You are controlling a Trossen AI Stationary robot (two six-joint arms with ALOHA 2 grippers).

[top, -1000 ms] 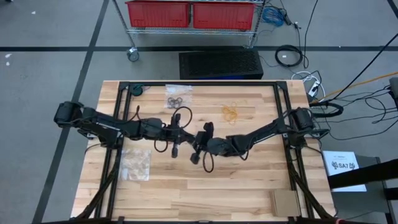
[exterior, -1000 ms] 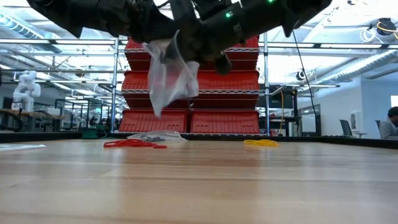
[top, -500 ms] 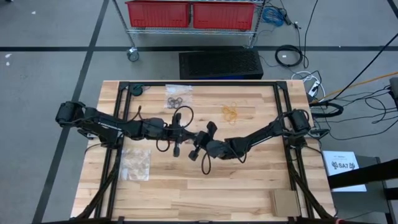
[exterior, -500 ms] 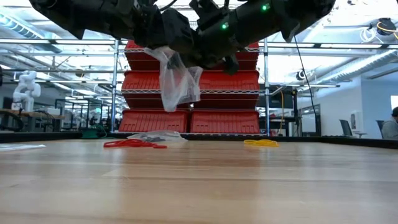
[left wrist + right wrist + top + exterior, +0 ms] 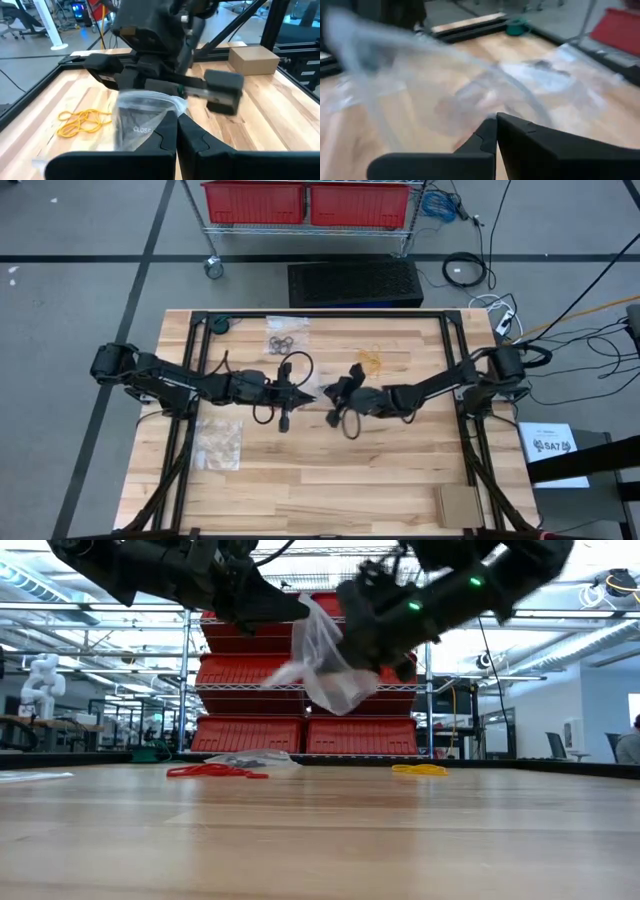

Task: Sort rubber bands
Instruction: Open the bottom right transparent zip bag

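Both arms up over mid-table, a clear plastic bag stretched in the air between them. Left gripper pinched tight on one edge of that bag, fingers pressed together in the left wrist view with the printed strip of the bag caught right at the tips. Right gripper clamped on the opposite edge, fingers closed flat against each other, film billowing blurred ahead of them. Bag hanging well clear of the wooden table, sagging to a point below the two grips in the low view. Down on the boards, the rubber bands in three separate spots: a yellowish tan cluster toward the far side, just behind the right gripper, seen again as a loose tangle from the left wrist; a black bunch on a second clear bag near the far edge; a red pile lying low at the far side in the low view, just beside that bag. A third clear bag flat on the left half, near the left arm. Small cardboard box at the near right corner. Red bins on the rack beyond.
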